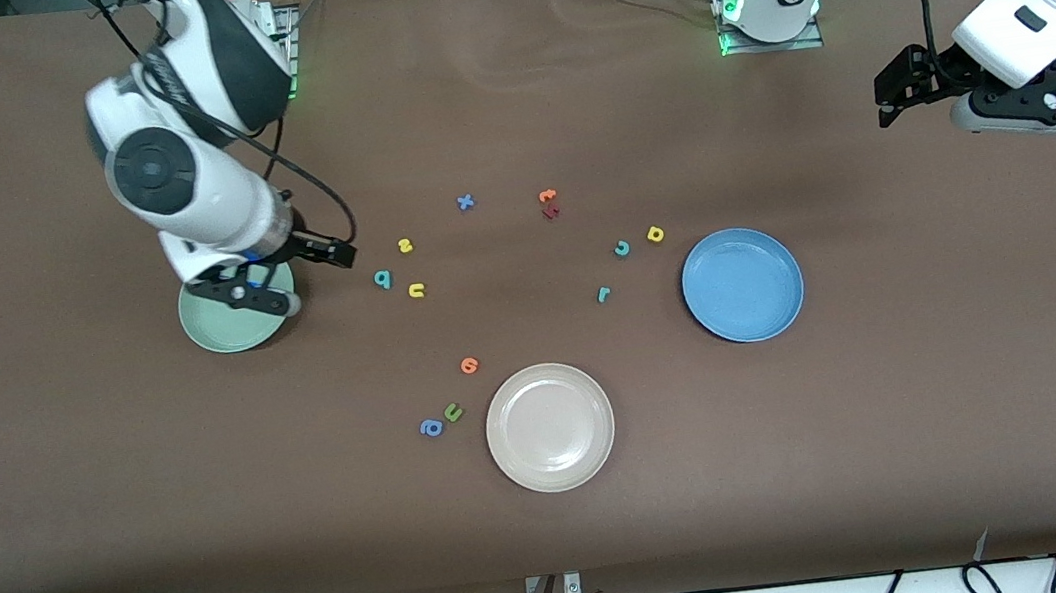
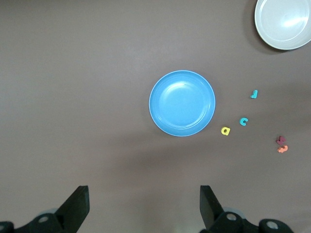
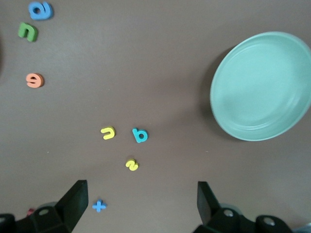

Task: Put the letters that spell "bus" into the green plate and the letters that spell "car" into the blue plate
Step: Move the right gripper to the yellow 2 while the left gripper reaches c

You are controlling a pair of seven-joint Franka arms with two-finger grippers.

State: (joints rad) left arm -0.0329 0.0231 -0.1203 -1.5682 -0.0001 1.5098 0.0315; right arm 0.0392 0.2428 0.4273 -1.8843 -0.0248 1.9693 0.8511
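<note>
Fingers on both hands stand wide apart, and neither hand holds or touches anything. The right hand (image 1: 263,287) hangs over the green plate (image 1: 221,336), which sits on the bench (image 1: 111,509) toward the right arm's end. From its wrist view the two dark fingers (image 3: 73,204) frame a few small pieces on the bench, with the green plate (image 3: 262,86) off to one side. The left hand (image 1: 906,94) hangs over bare bench at the left arm's end, well apart from every letter — that arm is moving. Its wrist view shows the spread fingers (image 2: 77,206) and the blue plate (image 2: 182,103) between them, farther off.

Nothing lies in either plate. The teal "b" (image 1: 382,278), yellow "u" (image 1: 417,291) and yellow "s" (image 1: 405,245) lie close together on the bench just beside the green plate, toward the middle. The teal "c" (image 1: 622,248), yellow "a" (image 1: 654,234) and teal "r" (image 1: 603,294) lie near the blue plate (image 1: 742,284), on its side toward the right arm's end.

Other pieces are scattered about — a blue cross (image 1: 465,202), an orange "t" (image 1: 547,196) touching a dark red letter (image 1: 550,212), an orange rounded letter (image 1: 468,365), a green "u" (image 1: 453,411) and a blue "a" (image 1: 430,428). The last two lie just beside the beige plate (image 1: 550,427), which is nearest the front camera.
</note>
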